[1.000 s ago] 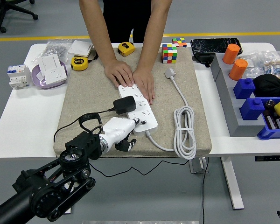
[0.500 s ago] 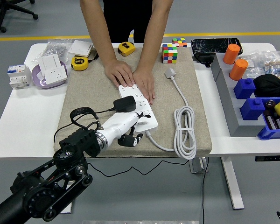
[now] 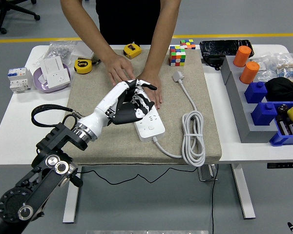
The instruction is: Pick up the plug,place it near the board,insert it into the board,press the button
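Centre frame, the left hand (image 3: 129, 102) clenches the black plug (image 3: 128, 113) over the white board (image 3: 149, 119); align prongs squarely, then press straight down.

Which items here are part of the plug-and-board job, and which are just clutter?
Job:
- power strip
- black plug, under the left hand
- person's hands steadying the strip

Clutter:
- Rubik's cube
- yellow tape measures
- orange cylinders
- wall socket
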Controlling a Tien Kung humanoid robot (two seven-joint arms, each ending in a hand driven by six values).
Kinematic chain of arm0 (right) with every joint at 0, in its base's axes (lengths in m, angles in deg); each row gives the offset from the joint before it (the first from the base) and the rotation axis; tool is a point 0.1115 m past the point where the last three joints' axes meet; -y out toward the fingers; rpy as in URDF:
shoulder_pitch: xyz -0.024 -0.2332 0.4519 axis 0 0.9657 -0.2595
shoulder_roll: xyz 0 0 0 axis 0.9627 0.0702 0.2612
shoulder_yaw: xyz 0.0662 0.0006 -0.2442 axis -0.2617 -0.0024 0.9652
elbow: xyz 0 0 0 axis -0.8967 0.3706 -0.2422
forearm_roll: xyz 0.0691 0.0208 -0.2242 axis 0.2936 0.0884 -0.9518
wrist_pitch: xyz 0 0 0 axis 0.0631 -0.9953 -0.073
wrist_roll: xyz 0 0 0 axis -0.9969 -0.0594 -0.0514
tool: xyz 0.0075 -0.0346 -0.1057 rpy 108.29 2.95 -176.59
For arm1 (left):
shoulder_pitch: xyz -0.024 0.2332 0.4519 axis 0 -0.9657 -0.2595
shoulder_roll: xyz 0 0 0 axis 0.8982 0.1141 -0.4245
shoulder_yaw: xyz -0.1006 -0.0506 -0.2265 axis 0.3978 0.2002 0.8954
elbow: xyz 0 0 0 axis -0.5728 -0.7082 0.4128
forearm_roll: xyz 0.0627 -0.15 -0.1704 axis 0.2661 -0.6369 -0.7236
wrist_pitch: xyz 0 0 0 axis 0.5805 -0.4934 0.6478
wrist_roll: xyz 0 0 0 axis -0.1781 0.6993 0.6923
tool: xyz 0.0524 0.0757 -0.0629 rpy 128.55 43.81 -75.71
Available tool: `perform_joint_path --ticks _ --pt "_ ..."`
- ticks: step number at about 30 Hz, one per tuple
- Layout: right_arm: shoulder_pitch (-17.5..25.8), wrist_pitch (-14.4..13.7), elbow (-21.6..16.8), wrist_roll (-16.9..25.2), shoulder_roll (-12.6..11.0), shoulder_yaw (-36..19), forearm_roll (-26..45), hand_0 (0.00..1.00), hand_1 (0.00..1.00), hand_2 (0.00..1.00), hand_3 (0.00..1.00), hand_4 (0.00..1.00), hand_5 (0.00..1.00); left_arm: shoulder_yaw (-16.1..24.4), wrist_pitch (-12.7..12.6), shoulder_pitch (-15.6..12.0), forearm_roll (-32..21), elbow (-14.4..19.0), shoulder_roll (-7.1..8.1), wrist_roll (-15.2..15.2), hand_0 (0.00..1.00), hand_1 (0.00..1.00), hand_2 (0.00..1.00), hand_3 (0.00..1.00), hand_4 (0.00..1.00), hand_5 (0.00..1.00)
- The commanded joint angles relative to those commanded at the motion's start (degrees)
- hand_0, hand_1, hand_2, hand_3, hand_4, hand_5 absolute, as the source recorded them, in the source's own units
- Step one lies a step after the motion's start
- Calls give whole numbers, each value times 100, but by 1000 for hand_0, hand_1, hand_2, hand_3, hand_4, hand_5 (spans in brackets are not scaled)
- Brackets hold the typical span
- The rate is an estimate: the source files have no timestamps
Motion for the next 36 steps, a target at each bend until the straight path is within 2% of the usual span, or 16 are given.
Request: perform_joint_path --ticks 3,4,9,10,15,16,20,22,25,33,36 --pt "-1 1 0 3 1 13 7 759 765 751 795 998 941 355 -32 -53 -745 -78 -44 159 470 641 615 646 845 75" --pt "-1 2 0 4 -1 16 7 759 765 751 795 998 942 490 -41 -76 -1043 -95 -58 195 774 846 811 829 910 112" --pt "3 -3 0 3 -4 -4 -9 759 765 751 795 998 942 977 -57 -161 -2235 -188 -84 327 774 846 811 829 910 112" --pt "5 -3 0 2 -3 -8 -12 759 765 751 795 998 942 1029 -58 -176 -2458 -208 -86 358 915 968 941 948 998 730" --pt "3 -2 0 10 6 3 9 759 765 751 795 998 942 1227 -57 -260 -3648 -341 -121 497 915 968 941 948 998 730" --pt "1 -2 0 11 7 8 15 759 765 751 795 998 942 1246 -64 -270 -3810 -366 -125 513 998 998 998 998 998 945" --pt "-8 2 0 21 12 26 43 759 765 751 795 998 942 1401 -79 -343 -4077 -479 -171 594 998 998 998 998 998 945" --pt "-5 1 0 21 10 15 37 759 765 751 794 998 942 1493 -107 -371 -4064 -522 -189 618 998 998 998 998 998 985" --pt "4 -2 0 12 8 -21 5 759 765 751 794 998 942 1565 -162 -375 -4012 -595 -189 628 998 998 998 998 998 985" --pt "-5 -1 0 20 7 -23 16 759 765 751 795 998 942 1699 -210 -398 -3632 -617 -189 549 998 998 998 998 998 978" --pt "-10 -2 0 21 2 -23 21 759 765 751 795 998 942 1730 -289 -374 -3169 -664 -149 428 998 998 998 998 998 975"
